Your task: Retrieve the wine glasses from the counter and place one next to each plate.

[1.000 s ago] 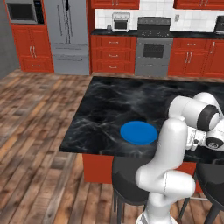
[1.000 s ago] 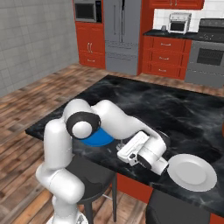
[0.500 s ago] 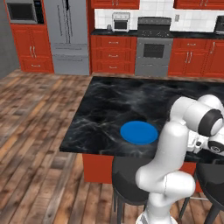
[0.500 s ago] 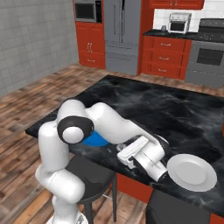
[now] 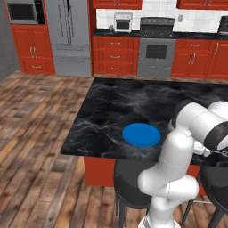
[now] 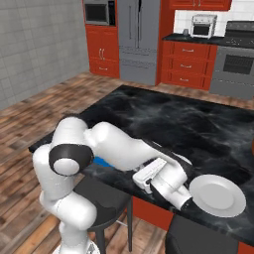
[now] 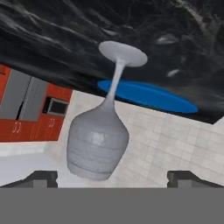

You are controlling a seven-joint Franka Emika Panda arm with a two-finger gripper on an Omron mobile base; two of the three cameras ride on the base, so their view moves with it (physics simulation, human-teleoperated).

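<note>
Plates: two, blue (image 5: 141,135), white (image 6: 217,195); one wine glass (image 7: 101,127).

A large black marble island (image 5: 133,104) with white veining fills the middle of the left base view, over a red base. Two round black stools (image 5: 131,180) sit tucked against its near edge at the bottom of the frame. Along the top, a grey refrigerator (image 5: 69,38) stands at upper left, with a black microwave (image 5: 22,12) set in red cabinets beside it. Right of the refrigerator run red drawers (image 5: 115,55), then a steel oven range (image 5: 156,51) at top centre. A small toaster oven (image 5: 122,22) sits above the drawers, against white tiles. Brown wood plank flooring (image 5: 35,133) covers the left side. In the right base view, a grey tiled wall (image 6: 34,47) fills the upper left.
</note>
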